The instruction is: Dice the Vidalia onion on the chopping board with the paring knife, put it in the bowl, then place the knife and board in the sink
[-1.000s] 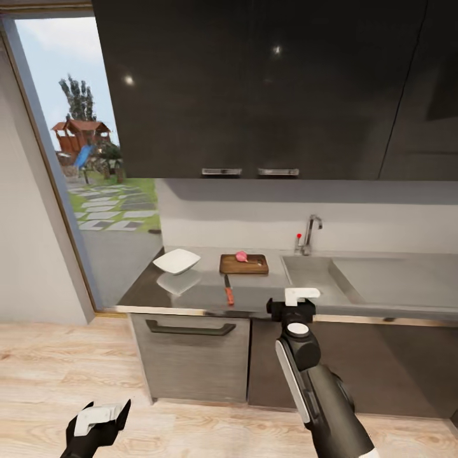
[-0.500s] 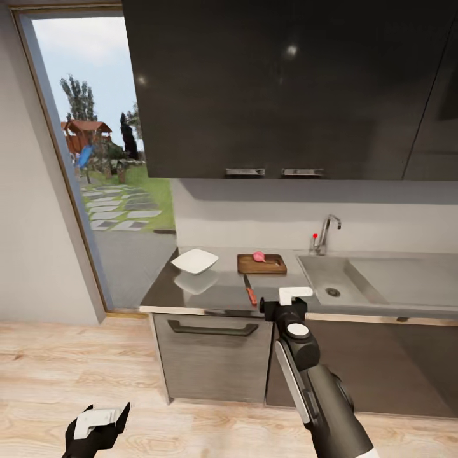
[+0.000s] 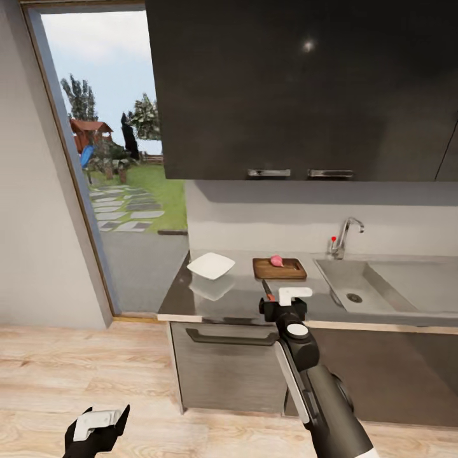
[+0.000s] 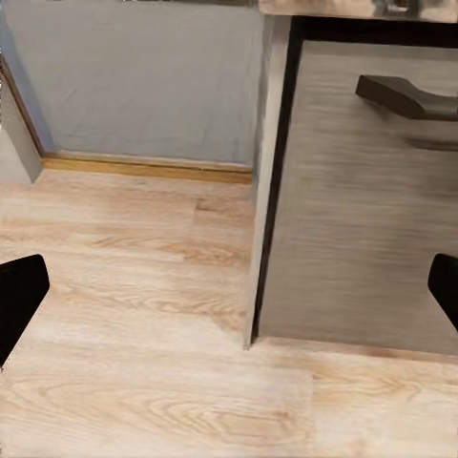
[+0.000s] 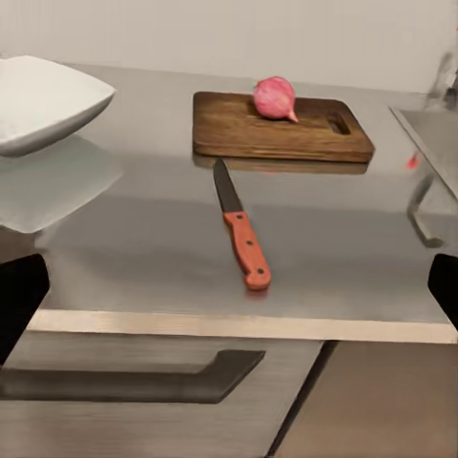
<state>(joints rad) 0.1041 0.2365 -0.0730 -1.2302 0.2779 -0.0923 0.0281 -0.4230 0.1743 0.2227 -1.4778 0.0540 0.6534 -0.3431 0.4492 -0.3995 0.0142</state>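
Right gripper [image 3: 285,304] spread wide, empty, touching nothing, black fingertips [image 5: 19,301] parted at the two edges of the right wrist view. Raised in front of the countertop's [image 3: 242,299] front edge, forearm rising from 5 o'clock toward the middle of the head view, white pad on top. Left gripper [image 3: 97,427] also wide apart, empty, hanging low over the wooden floor [image 3: 76,375] at 7 o'clock, pointed at floor and the grey cabinet front [image 4: 363,210].

Paring knife [image 5: 240,229] flat on the countertop, dark blade aimed at the chopping board [image 5: 277,126], red-orange handle toward the counter's front edge, just short of it; partly hidden behind the right gripper in the head view. Chopping board lying flat farther back, slot handle at the end nearer the sink [image 3: 375,294]. Vidalia onion [image 5: 275,97] whole, pinkish-red, sitting on the board near its back edge. White bowl [image 3: 211,265] at 9 o'clock from the board, well apart from it, mirrored in the glossy top. Sink at 3 o'clock from the board, round drain visible, chrome tap [image 3: 346,234] with red knob behind
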